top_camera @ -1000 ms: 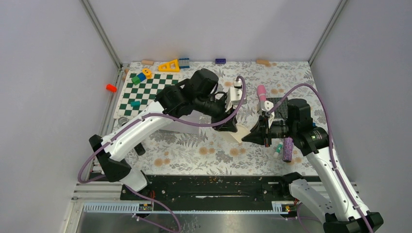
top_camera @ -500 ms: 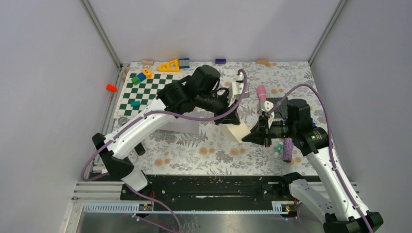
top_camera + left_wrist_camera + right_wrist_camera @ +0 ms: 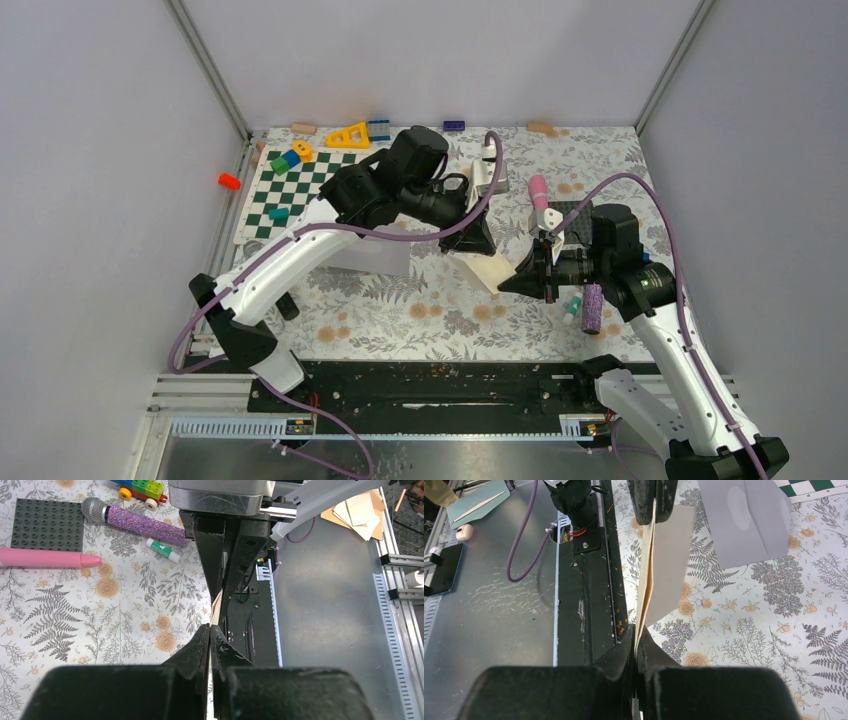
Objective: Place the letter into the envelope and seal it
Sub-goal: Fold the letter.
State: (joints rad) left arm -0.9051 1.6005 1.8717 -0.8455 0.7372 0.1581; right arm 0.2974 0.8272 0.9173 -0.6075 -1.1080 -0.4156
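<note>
Nearest, the right gripper (image 3: pixel 504 285) is clenched on the near right corner of the letter (image 3: pixel 493 268), a plain cream sheet (seen edge-on in both wrist views). Just beyond it, the left gripper (image 3: pixel 478 244) pinches the sheet's far side, so both grasp it above the floral surface (image 3: pixel 400 310). To the left, the envelope (image 3: pixel 744 525) lies flat on the surface, pale grey-lavender and rectangular, partly under the left arm. Farther left sits a green chessboard (image 3: pixel 300 190).
</note>
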